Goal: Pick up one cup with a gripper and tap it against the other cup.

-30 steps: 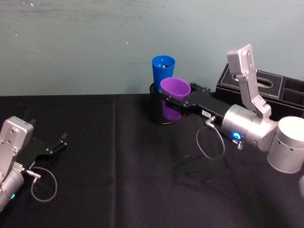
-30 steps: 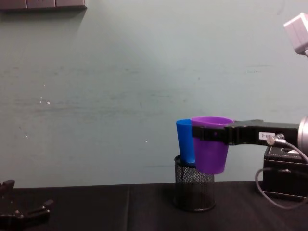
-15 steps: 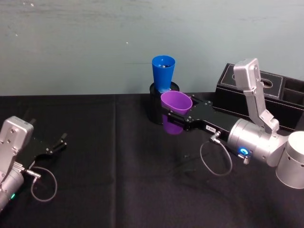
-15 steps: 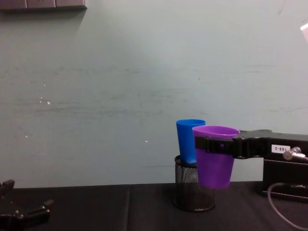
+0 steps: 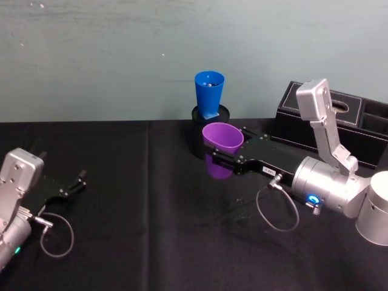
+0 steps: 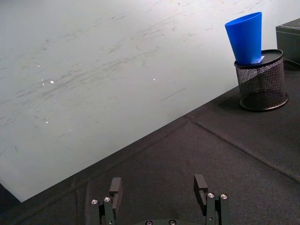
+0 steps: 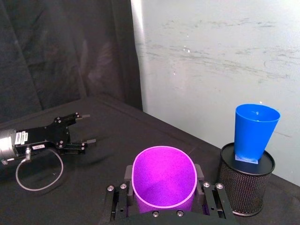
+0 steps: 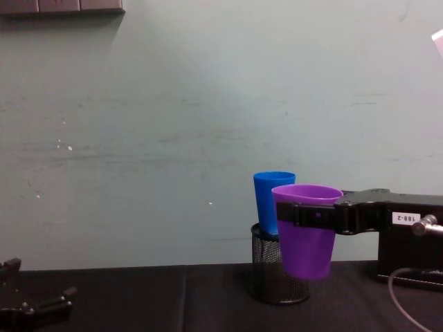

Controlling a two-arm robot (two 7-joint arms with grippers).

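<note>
My right gripper (image 5: 225, 149) is shut on the purple cup (image 5: 222, 139), clamping it just below the rim. The cup hangs upright above the black tablecloth, in front of the blue cup (image 5: 209, 94) and apart from it. From the chest the purple cup (image 8: 306, 235) overlaps the blue cup (image 8: 270, 200) and sits lower. In the right wrist view the purple cup (image 7: 163, 177) sits between the fingers (image 7: 127, 174), with the blue cup (image 7: 255, 131) beyond. My left gripper (image 5: 75, 183) rests open at the table's left.
The blue cup stands on an upturned black mesh pen holder (image 5: 197, 132) at the back middle of the table. A black leather box (image 5: 339, 110) sits at the back right. The pale wall rises right behind the table.
My right gripper has drawn the purple cup back from the blue cup, towards me and lower. The left arm has not moved.
</note>
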